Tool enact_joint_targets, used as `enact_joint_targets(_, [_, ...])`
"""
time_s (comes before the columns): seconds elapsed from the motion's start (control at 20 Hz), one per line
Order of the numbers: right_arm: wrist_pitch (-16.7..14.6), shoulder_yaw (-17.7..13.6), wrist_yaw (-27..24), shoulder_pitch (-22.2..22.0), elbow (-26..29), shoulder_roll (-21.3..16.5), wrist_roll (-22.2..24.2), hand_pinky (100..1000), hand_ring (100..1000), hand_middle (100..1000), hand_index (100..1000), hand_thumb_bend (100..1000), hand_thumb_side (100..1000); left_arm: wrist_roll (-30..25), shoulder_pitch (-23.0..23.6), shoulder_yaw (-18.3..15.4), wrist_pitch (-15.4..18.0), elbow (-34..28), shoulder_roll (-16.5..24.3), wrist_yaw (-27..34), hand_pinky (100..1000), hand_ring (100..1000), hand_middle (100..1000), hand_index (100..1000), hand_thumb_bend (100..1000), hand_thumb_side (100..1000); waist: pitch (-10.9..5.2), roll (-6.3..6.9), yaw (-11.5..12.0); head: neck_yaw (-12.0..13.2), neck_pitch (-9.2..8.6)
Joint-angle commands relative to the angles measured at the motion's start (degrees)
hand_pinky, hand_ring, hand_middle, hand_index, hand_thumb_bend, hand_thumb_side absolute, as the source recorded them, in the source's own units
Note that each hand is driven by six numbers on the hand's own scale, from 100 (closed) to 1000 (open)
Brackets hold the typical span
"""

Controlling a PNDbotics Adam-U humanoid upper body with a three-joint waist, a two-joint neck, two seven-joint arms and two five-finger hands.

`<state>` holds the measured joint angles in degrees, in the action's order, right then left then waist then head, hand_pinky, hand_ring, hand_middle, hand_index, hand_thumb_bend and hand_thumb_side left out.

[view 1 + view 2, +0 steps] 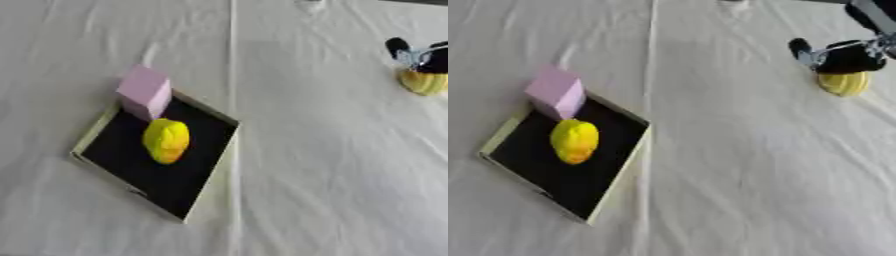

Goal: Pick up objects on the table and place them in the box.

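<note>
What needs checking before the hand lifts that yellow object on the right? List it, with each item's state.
1. Right hand over the yellow object on the cloth: ok.
2. Fingers curled round that object: cannot tell; the hand hides its top.
3. Box open, black floor showing: ok.
4. Free floor left in the box: ok; its near half is bare.
5. Items already in the box: a second yellow object lies inside; the pink block sits at the far corner, tilted.
6. Left hand: not in view.
</note>
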<state>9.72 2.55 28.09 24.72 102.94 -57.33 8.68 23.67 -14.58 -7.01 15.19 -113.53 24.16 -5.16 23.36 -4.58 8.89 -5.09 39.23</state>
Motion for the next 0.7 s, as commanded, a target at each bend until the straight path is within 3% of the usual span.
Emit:
enact_joint_targets(0.05, [-2.52, -2.22, -0.08, -0.80, -2.73, -3.95, 1.54, 916, 918, 885, 952, 370, 143, 0.25, -0.18, -0.72, -0.01, -1.07, 1.39, -0.36, 818, 809, 784, 861, 178, 417, -0.94, 0.35, -0.10, 0.25, -0.10])
enact_joint_targets(0.35, [-5.52, -2.76, 0.28, -1.27, -5.06, -4.95, 5.07, 928, 932, 892, 959, 441, 100, 0.32, -0.28, -0.70, -0.01, -1.07, 1.44, -0.40, 818, 809, 785, 861, 177, 416, -0.87, 0.63, -0.07, -0.44, -0.65])
enact_joint_targets(0.7, [-5.80, -2.59, 0.70, 0.41, -9.39, -5.16, 7.29, 929, 935, 894, 958, 461, 100, 0.23, -0.34, -0.60, -0.03, -1.07, 1.38, -0.30, 818, 810, 786, 862, 176, 415, -0.91, 0.89, -0.09, -2.36, -1.39])
